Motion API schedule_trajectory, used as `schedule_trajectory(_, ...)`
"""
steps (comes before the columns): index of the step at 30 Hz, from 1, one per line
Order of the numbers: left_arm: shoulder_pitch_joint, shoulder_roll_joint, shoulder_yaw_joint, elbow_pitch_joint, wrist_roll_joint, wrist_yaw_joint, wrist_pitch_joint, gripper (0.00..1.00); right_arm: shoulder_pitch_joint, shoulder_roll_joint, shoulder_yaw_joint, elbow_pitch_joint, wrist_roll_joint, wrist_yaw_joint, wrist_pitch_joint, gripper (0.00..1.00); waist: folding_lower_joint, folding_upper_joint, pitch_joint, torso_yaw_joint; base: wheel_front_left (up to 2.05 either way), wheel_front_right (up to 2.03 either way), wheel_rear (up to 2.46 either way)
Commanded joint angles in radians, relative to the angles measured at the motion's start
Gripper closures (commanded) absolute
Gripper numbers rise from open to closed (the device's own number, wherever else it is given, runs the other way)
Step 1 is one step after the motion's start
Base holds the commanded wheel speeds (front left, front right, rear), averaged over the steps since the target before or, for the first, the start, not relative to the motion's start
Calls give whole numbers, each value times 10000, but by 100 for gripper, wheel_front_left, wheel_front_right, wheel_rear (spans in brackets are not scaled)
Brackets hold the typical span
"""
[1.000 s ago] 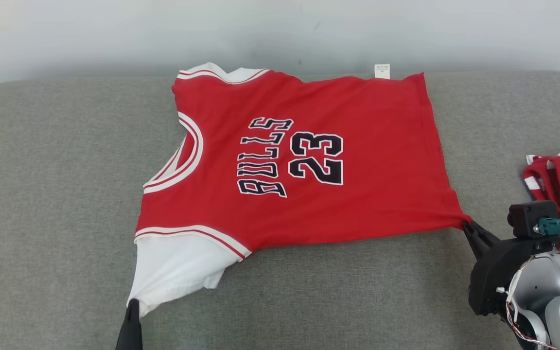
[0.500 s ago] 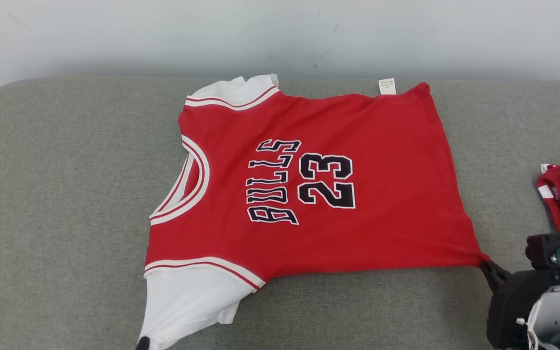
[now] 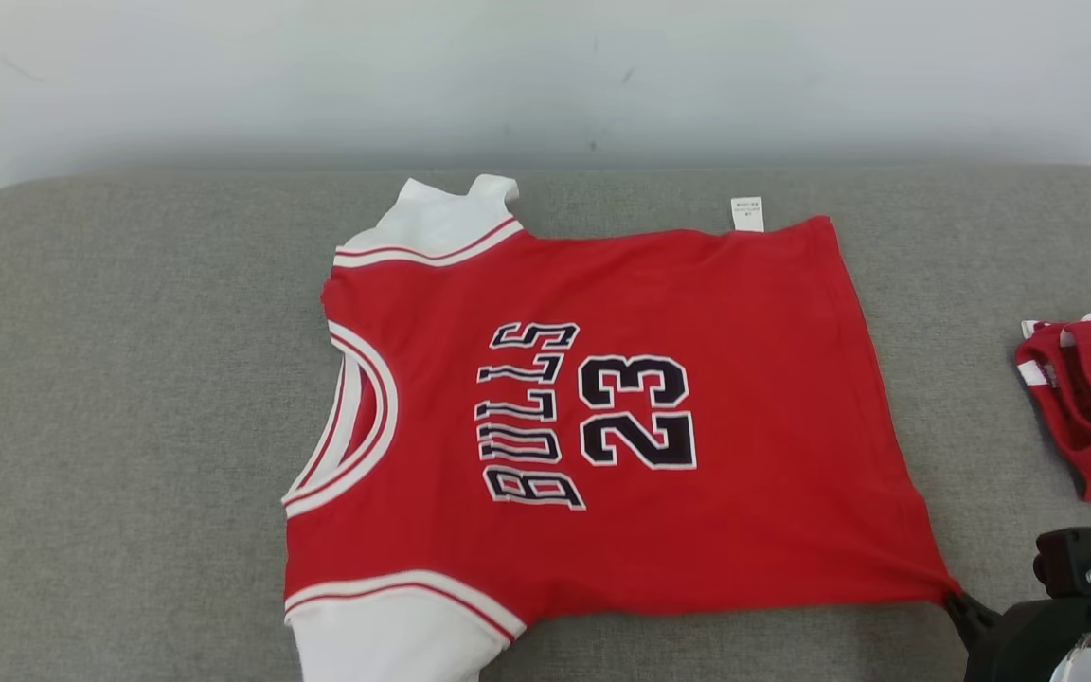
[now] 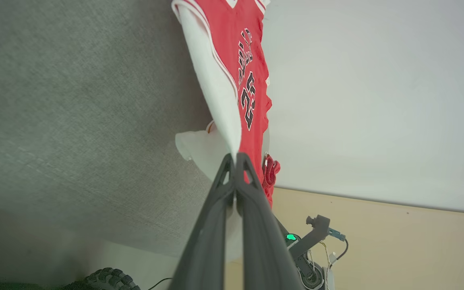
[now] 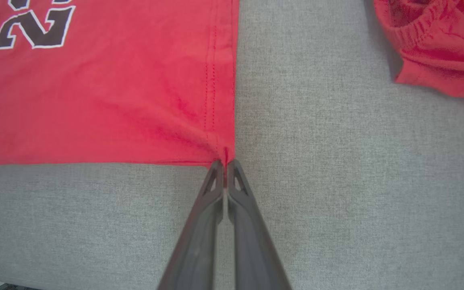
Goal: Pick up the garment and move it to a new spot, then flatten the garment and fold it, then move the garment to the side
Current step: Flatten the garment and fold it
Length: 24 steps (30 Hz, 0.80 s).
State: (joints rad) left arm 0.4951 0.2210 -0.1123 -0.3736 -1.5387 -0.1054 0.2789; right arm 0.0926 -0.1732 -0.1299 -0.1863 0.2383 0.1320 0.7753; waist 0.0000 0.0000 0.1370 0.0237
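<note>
The garment (image 3: 716, 417) is a red jersey with white sleeves, "BULLS 23" in black, spread flat on the grey cushion (image 3: 129, 379). Its neck points left and its hem right. My right gripper (image 5: 224, 163) is shut on the near hem corner (image 5: 222, 151) of the garment; in the head view it sits at the lower right (image 3: 960, 601). My left gripper (image 4: 235, 157) is shut on the tip of the near white sleeve (image 4: 216, 92), pulling it taut. The sleeve (image 3: 394, 639) runs off the head view's bottom edge.
A second red garment (image 3: 1090, 407) lies crumpled at the cushion's right side, also in the right wrist view (image 5: 437, 44). A pale wall (image 3: 545, 76) stands behind the cushion. Bare cushion stretches left of the jersey and along its near side.
The jersey sits lower in the head view and has been drawn toward me, both grippers still pinching it. The left gripper has slid off the bottom edge. The camera has shifted too.
</note>
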Motion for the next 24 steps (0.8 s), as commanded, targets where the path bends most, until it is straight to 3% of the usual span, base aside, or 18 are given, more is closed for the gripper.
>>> schedule_trajectory(1, 220, 94, 209, -188, -118, 35, -26, 100, 256, 105, -77, -103, 12, -24, 58, 100, 0, 0, -50, -57, 0, 0, 0)
schedule_trajectory(6, -270, -159, 644, -306, -168, 61, -474, 100, 381, 241, -96, -206, 60, -25, -39, 100, 0, 0, -122, -140, 0, 0, 0)
schedule_trajectory(12, -1417, -418, 326, 109, 311, 204, -661, 100, 3, 245, 84, -186, 236, -25, -403, 100, 0, 0, -126, -241, 0, 0, 0)
schedule_trajectory(24, -5014, -705, -137, 2371, 1907, 326, -1234, 100, -1423, -59, 638, 736, 440, -25, -1390, 100, 0, 0, 253, -380, 0, 0, 0)
